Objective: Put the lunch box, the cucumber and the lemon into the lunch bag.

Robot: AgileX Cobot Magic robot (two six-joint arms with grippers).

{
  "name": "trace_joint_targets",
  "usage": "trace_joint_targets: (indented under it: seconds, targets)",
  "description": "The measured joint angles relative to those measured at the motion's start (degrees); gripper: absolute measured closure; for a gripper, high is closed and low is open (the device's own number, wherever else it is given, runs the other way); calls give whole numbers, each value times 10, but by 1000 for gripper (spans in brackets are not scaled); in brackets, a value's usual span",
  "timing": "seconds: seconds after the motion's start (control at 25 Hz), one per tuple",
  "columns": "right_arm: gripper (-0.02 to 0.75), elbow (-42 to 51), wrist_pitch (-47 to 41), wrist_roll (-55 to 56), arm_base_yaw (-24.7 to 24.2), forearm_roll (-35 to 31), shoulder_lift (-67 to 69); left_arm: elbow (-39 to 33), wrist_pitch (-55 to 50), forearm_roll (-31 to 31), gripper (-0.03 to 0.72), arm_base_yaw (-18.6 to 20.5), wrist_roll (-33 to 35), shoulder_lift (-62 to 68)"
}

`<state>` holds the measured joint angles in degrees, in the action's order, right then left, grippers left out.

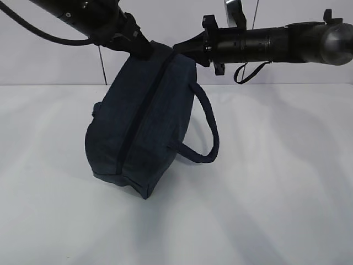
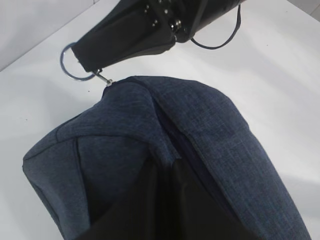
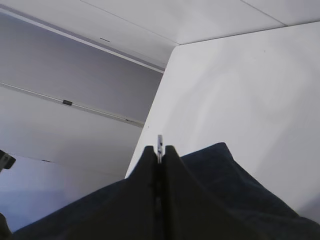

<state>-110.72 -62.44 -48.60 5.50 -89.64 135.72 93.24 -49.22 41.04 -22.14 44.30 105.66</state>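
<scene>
You are looking at a lunch bag (image 1: 146,130) of dark navy woven cloth, matt and slightly heathered, with a coarse weave that shows plainly in the left wrist view. Its loop handle (image 1: 207,130) is the same dull fabric. At the bag's top corner, the ring pull (image 2: 75,65) is bright, polished metal. The surface (image 1: 276,193) under the bag is white, smooth and faintly sheened. The arms above the bag are black, partly glossy.
</scene>
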Motion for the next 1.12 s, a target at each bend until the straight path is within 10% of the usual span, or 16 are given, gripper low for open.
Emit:
trace_joint_targets:
  seconds: [0.92, 1.12]
  targets:
    - [729, -4, 29, 2, 1, 49, 15, -1, 2, 17, 668, 0, 21, -14]
    - [590, -4, 38, -3, -1, 0, 17, -1, -4, 28, 668, 0, 22, -24]
